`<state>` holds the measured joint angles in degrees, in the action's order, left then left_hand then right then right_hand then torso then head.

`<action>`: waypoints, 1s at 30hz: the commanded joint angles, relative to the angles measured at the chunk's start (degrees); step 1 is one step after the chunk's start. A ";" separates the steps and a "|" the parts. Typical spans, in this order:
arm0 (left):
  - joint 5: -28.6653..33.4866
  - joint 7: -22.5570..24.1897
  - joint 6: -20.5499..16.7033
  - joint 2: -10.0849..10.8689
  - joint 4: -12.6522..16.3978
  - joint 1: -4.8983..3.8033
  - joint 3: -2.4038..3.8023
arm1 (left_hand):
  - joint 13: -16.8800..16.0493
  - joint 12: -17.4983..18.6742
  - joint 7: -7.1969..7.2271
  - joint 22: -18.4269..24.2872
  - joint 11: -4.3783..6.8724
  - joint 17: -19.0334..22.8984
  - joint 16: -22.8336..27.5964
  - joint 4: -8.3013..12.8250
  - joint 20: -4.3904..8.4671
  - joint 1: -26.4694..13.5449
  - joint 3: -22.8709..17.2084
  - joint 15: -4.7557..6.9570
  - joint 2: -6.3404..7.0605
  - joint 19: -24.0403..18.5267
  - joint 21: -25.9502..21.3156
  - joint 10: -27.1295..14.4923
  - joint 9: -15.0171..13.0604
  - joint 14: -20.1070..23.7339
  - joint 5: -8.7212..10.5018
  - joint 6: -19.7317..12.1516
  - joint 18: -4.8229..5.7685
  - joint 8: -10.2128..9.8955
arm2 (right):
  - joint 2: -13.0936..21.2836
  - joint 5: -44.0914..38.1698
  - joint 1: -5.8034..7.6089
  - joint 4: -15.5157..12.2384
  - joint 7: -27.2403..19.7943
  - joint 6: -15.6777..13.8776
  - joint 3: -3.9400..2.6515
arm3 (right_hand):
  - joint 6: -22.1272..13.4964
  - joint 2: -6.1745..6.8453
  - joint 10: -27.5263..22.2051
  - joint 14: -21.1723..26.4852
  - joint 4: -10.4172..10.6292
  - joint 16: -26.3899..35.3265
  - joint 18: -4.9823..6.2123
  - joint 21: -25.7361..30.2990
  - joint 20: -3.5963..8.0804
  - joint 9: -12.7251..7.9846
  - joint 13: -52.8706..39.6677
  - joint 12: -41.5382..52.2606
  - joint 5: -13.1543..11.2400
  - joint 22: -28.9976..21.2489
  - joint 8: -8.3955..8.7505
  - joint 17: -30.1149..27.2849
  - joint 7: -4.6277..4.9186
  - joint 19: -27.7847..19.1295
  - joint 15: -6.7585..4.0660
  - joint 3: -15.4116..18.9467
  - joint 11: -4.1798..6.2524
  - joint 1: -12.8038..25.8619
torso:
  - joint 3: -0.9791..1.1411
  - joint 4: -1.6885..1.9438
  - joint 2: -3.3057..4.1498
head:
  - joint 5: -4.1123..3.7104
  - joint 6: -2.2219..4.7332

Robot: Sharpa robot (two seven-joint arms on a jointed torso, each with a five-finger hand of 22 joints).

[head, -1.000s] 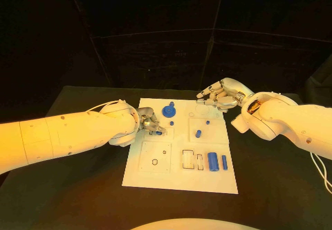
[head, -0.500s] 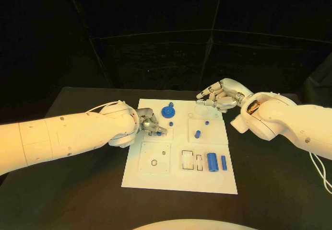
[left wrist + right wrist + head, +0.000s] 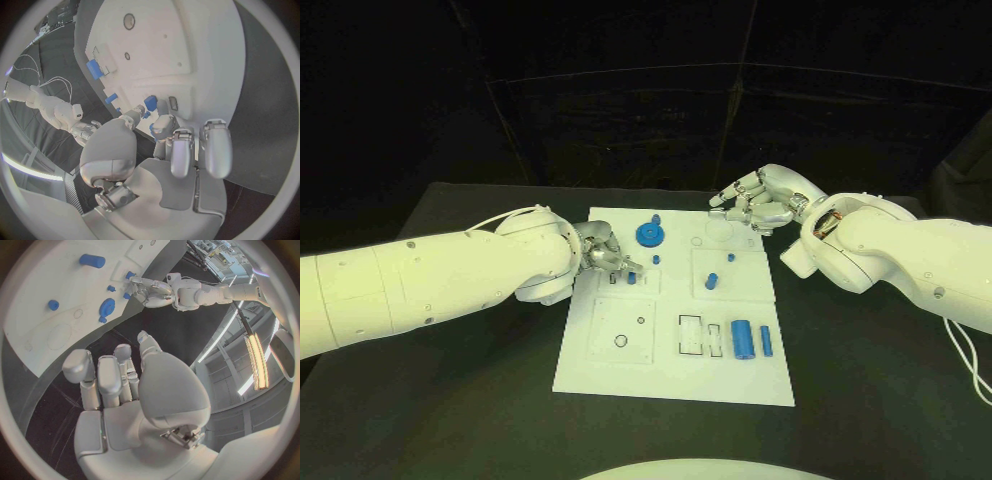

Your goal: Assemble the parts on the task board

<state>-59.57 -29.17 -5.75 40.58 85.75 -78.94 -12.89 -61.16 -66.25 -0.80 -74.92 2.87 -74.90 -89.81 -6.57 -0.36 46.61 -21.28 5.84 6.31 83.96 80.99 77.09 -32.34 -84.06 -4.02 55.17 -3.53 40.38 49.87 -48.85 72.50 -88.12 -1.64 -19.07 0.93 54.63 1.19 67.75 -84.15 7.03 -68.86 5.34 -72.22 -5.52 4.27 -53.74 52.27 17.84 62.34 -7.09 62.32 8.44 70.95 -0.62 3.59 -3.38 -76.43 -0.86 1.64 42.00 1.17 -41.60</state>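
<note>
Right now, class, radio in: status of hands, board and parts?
Left hand hovering over a small blue part on the task board. Right hand empty, fingers apart, at the far edge. Nothing in the way.

The board (image 3: 678, 375) is white, and the small parts (image 3: 746, 339) on it are blue. The bench (image 3: 877, 400) is black. Each robot hand (image 3: 750, 208) is silver.
</note>
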 commanded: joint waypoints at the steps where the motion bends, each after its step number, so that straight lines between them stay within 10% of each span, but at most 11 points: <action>1: 0.63 -0.34 3.00 0.52 0.56 -1.04 0.79 | 0.65 0.78 -0.28 -2.43 -0.11 -15.10 -0.19 -0.02 0.18 0.85 0.86 0.23 -0.16 1.71 -0.63 -0.56 0.06 -5.94 0.12 -0.35 0.69 -0.47 | -0.02 -0.09 0.10 0.11 -0.21 0.23 -0.04 | -0.58 -0.07 -0.48 0.03 -0.11 0.31 1.00 0.42 0.00 -0.07 0.07 -0.24 0.38 -0.14 -0.17 -0.06 0.02 -0.32 -0.24 0.37 -0.07 0.64 | 0.04 0.03 -0.03 | 0.10 0.12; 7: 2.63 -0.32 7.62 0.74 -0.58 -2.35 4.61 | 2.74 2.67 -0.64 -1.32 -0.42 -15.10 -0.19 -1.11 -0.01 0.81 4.13 -0.01 0.15 1.24 -1.65 -2.02 0.26 -5.94 0.18 -1.17 0.44 -0.88 | -0.23 -0.09 0.10 0.48 -0.28 0.18 -0.04 | -0.58 -0.07 -0.49 0.03 -0.10 0.32 1.01 0.45 0.00 -0.07 0.07 -0.24 0.38 -0.18 -0.17 -0.07 0.02 -0.35 -0.24 0.37 -0.07 0.65 | -0.01 -0.07 0.02 | 0.24 0.36; 13: 4.25 -0.33 15.66 -0.73 -5.94 -4.57 6.32 | 5.85 5.31 -2.10 0.53 -1.76 -15.10 -0.19 -2.52 -0.71 3.29 9.30 -1.10 -0.90 0.44 -3.42 -4.03 2.48 -5.94 0.21 -4.04 0.00 -4.21 | -0.42 -0.08 0.10 0.72 -0.24 0.26 -0.03 | -0.61 -0.07 -0.51 0.06 -0.09 0.43 1.04 0.55 0.00 -0.08 0.09 -0.25 0.38 -0.31 -0.16 -0.19 0.02 -0.43 -0.24 0.40 -0.08 0.66 | 0.07 -0.01 0.03 | 0.53 0.51; 19: 3.07 -0.23 21.27 -4.64 -14.34 -5.56 6.45 | 6.99 6.12 -2.95 1.32 -2.34 -15.10 -0.19 -2.80 -1.47 5.76 11.80 -1.64 -2.26 0.10 -4.26 -4.74 4.37 -5.94 0.17 -4.60 -0.15 -6.46 | -0.68 -0.08 0.10 0.86 -0.22 0.31 -0.03 | -0.62 -0.08 -0.50 0.07 -0.08 0.45 1.04 0.57 0.00 -0.08 0.07 -0.21 0.39 -0.32 -0.17 -0.20 0.03 -0.44 -0.24 0.41 -0.08 0.65 | -0.01 -0.02 0.15 | 0.78 0.51; 30: -0.47 0.06 23.25 -9.75 -24.44 -4.76 4.52 | 6.97 5.84 -2.93 1.10 -2.41 -15.10 -0.19 -3.52 -1.68 6.97 14.00 -1.73 -3.51 0.21 -4.20 -4.63 5.31 -5.94 0.14 -3.58 -0.14 -7.04 | -1.02 -0.08 0.09 1.01 -0.32 0.41 -0.03 | -0.64 -0.15 -0.51 0.06 -0.10 0.47 1.04 0.62 -0.01 -0.08 0.08 -0.20 0.45 -0.36 -0.18 -0.18 0.02 -0.45 -0.24 0.41 -0.07 0.57 | 0.01 -0.04 0.03 | 0.93 0.29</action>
<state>-57.94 -29.30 15.15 31.10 61.83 -83.70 -8.34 -54.16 -60.48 -3.64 -73.78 0.51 -74.91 -89.81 -10.18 -1.75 53.04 -7.52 4.39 2.76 84.01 77.01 72.47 -27.07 -84.07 -4.02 51.11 -3.54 33.73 48.90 -48.85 72.49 -87.06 -1.64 -18.99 0.94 54.26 1.19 67.75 -84.15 6.86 -68.64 5.33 -71.98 -5.52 4.28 -53.76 52.27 18.12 62.03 -7.09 62.18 8.48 70.95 -0.62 3.75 -3.38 -76.44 -0.86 1.59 42.11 2.16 -41.44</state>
